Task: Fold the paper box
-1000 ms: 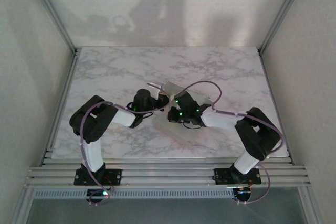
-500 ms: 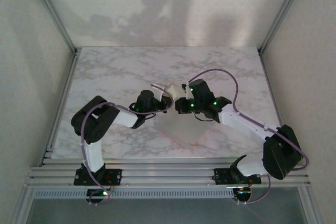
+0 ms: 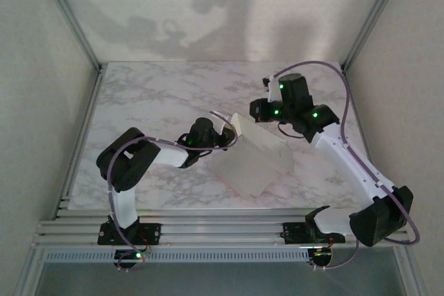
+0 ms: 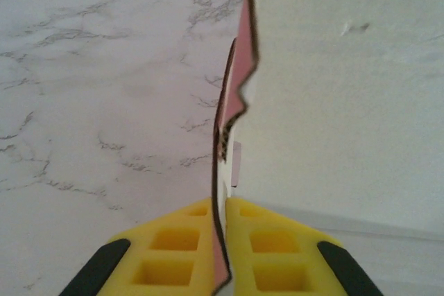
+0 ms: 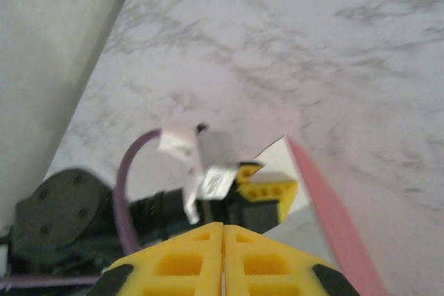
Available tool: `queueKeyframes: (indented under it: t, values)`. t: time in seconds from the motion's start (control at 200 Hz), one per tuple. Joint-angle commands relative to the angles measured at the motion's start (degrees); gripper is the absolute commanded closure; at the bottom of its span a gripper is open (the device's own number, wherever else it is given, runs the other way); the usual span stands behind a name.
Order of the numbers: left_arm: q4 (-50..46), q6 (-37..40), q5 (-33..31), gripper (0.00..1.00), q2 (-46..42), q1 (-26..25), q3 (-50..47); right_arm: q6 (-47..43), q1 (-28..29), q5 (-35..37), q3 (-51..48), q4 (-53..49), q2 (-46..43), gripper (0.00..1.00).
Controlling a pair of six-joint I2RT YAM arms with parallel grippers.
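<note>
Left gripper (image 3: 223,134) is pinching the far-left edge of the box (image 3: 260,159). In its wrist view the yellow pads (image 4: 274,254) are squeezing nearly together on one thin sheet edge, pink on one face and white on the other, with a small notched tab running up from the grip.

The box is sitting on the table (image 3: 152,95) around the middle, slightly right and toward the near side. Its white face is showing and it looks partly folded.

The left grip is likely acting as an anchor, keeping the piece from sliding or springing back open while the other arm gets ready.

Right gripper (image 3: 259,111) is hanging just beyond the box's far corner, jaws pressed together with nothing between them. Its wrist view is looking down on the pink edge and the left gripper, and it appears to be apart from the box. Being closed and empty, it is probably getting ready to open and grasp the box.

Counts: one box, two grippers, one table.
</note>
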Motion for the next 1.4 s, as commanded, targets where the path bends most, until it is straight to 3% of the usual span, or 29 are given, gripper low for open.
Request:
queueKeyframes:
  t: [0.0,0.21,0.666,1.026,1.396]
  values:
    - [-8.37,3.19,-2.07,0.90,0.22,-1.76,-0.16,-1.20,-3.94,-1.76,0.89,-3.53,3.68,0.92]
    - [-8.57,5.39,-5.49,0.90,-0.07,-4.27,0.02,0.09,-6.98,-6.73,-4.40,5.01,7.99,0.92]
    - [-9.10,7.25,-10.62,0.91,0.07,-8.39,0.79,7.78,-7.09,-12.60,-18.64,25.26,9.83,0.88]
    - [-8.84,6.50,-10.36,0.91,0.16,-8.92,1.05,8.91,-7.01,-14.32,-23.53,33.04,10.68,0.82]
    - [-9.58,6.64,-10.03,0.91,0.01,-8.86,1.44,3.45,-6.92,-14.71,-26.31,34.65,10.79,0.80]
